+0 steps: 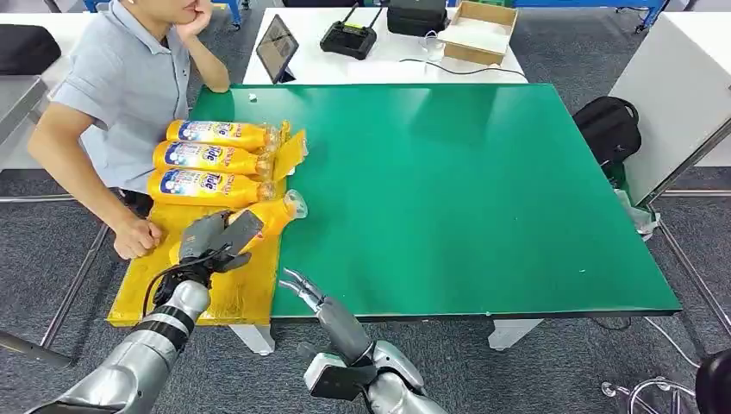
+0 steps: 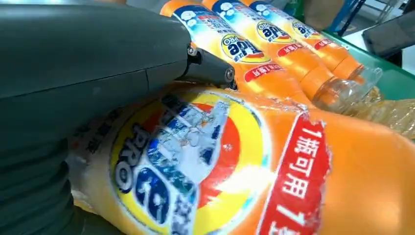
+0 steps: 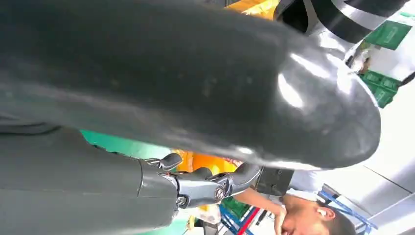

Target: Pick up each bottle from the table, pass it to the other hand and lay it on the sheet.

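Three bottles [image 1: 215,159] lie on sheet [image 1: 233,293]; left hand [image 1: 215,241] grips fourth bottle [image 1: 274,216] low to lay it alongside, right hand [image 1: 302,289] spread, idle.

The orange plastic bottles [image 1: 211,159] look glossy, with shiny printed labels and clear see-through caps. The yellow sheet [image 1: 241,289] under them is thin crinkly film, kinda reflective. The green table [image 1: 465,190] top is smooth and somewhat glossy. The left hand [image 1: 215,241] has a matt grey plastic shell, and its arm [image 1: 138,362] is brushed silver metal.
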### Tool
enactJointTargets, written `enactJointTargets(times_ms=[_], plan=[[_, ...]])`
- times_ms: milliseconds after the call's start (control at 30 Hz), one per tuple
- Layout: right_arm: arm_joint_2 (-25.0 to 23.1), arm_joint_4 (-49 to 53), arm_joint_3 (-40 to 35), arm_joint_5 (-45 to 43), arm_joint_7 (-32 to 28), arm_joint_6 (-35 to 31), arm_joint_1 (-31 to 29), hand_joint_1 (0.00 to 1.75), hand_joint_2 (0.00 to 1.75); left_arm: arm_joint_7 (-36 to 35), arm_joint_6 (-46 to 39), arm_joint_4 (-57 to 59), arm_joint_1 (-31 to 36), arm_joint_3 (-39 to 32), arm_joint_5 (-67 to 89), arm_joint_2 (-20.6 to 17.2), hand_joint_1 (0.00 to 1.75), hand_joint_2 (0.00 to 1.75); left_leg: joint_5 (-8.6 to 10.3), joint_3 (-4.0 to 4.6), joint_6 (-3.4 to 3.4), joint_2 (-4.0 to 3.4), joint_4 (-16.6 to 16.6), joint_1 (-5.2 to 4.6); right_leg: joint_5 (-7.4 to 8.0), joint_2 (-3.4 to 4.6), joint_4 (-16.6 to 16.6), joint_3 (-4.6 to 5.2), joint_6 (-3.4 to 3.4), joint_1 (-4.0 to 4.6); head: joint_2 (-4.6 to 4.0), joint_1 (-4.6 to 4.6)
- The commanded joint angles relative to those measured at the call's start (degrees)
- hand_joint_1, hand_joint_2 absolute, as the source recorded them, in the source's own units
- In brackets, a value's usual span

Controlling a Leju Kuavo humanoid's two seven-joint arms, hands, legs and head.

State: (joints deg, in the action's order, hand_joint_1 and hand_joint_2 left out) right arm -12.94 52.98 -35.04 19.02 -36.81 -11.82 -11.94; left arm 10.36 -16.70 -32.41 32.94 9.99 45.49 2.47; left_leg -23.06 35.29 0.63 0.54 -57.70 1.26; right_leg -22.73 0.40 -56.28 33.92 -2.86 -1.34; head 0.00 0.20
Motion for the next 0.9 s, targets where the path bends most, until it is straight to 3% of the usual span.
enactJointTargets(times_ms=[33,133,167,567,733,900], plan=[[0.50,-6.09,0.51,0.58,-0.14,-0.07,-2.00,0.00,0.00,3.13,-0.34,6.26,-3.19,0.60,1.40,1.48,0.00,1.75,0.03,-0.13,-0.18,-0.22,0.15,-0.05,0.06,0.16,0.14,-0.05,0.08,-0.02,0.00,0.00],[0.39,-6.50,0.38,0.62,-0.30,0.17,-2.01,0.00,0.00,5.86,0.69,5.03,-3.60,3.61,3.58,1.30,0.00,1.75,0.00,-0.14,-0.18,-0.22,0.11,-0.05,0.11,0.13,0.09,-0.03,-0.06,-0.02,0.00,0.00],[0.24,-6.88,0.18,0.71,-0.66,0.39,-2.17,0.00,0.00,6.59,1.48,4.47,-3.64,8.55,8.41,0.62,0.00,1.75,-0.02,-0.14,-0.20,-0.23,0.14,-0.03,0.10,0.11,0.15,-0.04,-0.01,0.01,0.00,0.00],[0.10,-7.11,0.39,0.95,-1.05,0.23,-2.46,0.00,0.00,4.49,2.82,4.37,-3.09,13.26,12.21,1.93,0.00,1.75,0.02,0.15,-0.20,0.41,0.02,-0.07,-0.14,-0.36,0.06,-0.01,-0.26,-0.05,0.00,0.02],[0.13,-7.42,0.74,1.12,-1.30,0.00,-2.18,0.00,0.00,13.31,3.26,-3.64,-6.29,4.68,-2.53,4.18,0.00,1.75,-0.01,0.17,-0.26,0.32,0.06,-0.04,-0.09,-0.30,0.14,0.01,-0.16,0.01,0.00,0.00],[-0.14,-8.31,0.03,0.41,-2.46,-0.87,-2.39,0.00,0.00,25.10,5.72,-27.67,-15.65,-4.40,-32.38,8.79,0.00,1.75,-0.06,0.26,-0.26,0.38,-0.01,-0.05,-0.15,-0.36,0.07,0.09,-0.21,-0.01,0.00,0.00]])
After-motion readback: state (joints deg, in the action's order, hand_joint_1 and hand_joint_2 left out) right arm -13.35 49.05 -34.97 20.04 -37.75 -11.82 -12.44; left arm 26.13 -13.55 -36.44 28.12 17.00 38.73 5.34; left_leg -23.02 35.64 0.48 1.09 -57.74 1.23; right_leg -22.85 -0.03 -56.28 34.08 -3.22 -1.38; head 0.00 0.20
